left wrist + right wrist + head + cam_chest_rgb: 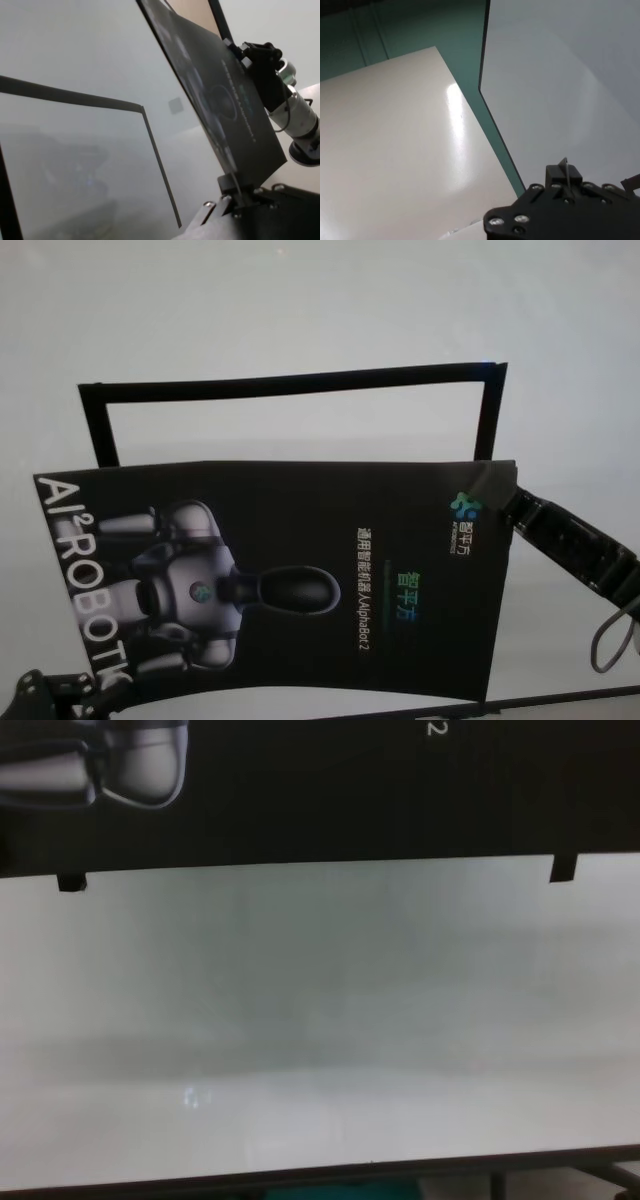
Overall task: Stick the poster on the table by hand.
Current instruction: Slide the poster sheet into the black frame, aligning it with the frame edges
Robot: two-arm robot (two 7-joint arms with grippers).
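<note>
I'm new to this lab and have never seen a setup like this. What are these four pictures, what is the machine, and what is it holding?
It is a robot with two arms, each ending in a pincer, seen by four cameras at one moment. The head view looks down at the work, the chest view looks from lower down, and one camera sits on each wrist.

Both arms hold up a black poster above the white table. The right pincer grips the poster's far right corner; the left pincer grips its near left corner, as the left wrist view also shows.

On the table a tape outline of narrow black strips seems to mark where the poster goes. The poster is not yet lying flat inside it.
</note>
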